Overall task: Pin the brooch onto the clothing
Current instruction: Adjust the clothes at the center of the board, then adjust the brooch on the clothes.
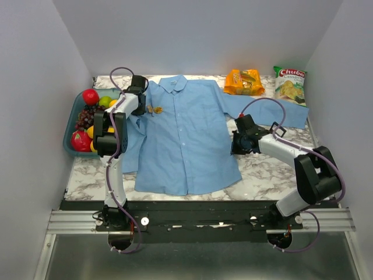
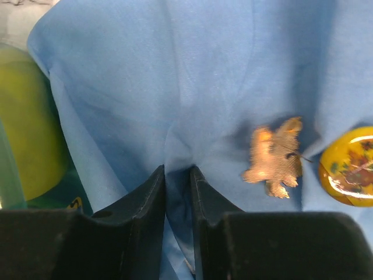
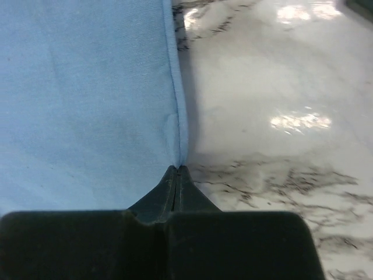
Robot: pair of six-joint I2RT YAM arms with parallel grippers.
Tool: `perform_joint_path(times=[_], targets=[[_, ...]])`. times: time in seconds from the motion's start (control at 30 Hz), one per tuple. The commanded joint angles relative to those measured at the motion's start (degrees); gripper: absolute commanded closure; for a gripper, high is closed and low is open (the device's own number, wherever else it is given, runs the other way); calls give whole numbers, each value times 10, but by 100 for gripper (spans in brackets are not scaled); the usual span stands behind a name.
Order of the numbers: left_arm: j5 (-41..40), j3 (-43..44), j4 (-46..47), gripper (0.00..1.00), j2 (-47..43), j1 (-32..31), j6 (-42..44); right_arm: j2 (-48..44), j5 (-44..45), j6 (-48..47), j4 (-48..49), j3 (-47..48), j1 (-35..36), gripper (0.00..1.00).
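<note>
The light blue shirt (image 1: 186, 140) lies flat, front up, on the marble table. The brooch (image 1: 156, 109) rests on its chest area near the collar. In the left wrist view it shows as a round yellow and orange-red piece (image 2: 349, 166) with a gold leaf-shaped piece (image 2: 274, 156) beside it. My left gripper (image 1: 143, 108) is just left of the brooch, and its jaws (image 2: 178, 172) are pinched on a raised fold of shirt fabric. My right gripper (image 1: 233, 146) is at the shirt's right side edge, shut on the hem (image 3: 177, 168).
A teal basket (image 1: 71, 125) of fruit stands at the left, touching the shirt's sleeve. An orange snack packet (image 1: 243, 81) and a green chips bag (image 1: 289, 84) lie at the back right. Bare marble (image 3: 274, 116) lies right of the shirt. Walls close three sides.
</note>
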Motion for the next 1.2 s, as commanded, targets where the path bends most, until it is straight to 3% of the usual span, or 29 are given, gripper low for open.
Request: perform_joint_path(times=[0.0,0.4,0.47,0.53,0.6,0.7,0.9,1.17], targets=[[-1,-15,2,70,8,15,-6,-51,41,8,-51,-21,-31,99],[24,-15,2,70,1,16,-13,-81,50,4,-65,-57,-41,99],[35,-19,5,69,-10,13,-16,-85,42,0,-64,-57,-41,91],[40,-24,13,50,-29,1,-14,-92,36,-1,-62,-54,-42,72],[53,-28,22,32,-49,-8,-15,-103,35,-6,-61,-51,-41,63],[72,-36,35,20,-78,-25,-17,-119,23,-21,-60,-40,-41,49],[90,-78,83,18,-118,-69,-20,-135,2,-40,-53,-24,-41,44],[83,-40,54,33,-51,-77,-15,-153,-14,-39,-43,-39,-41,45]])
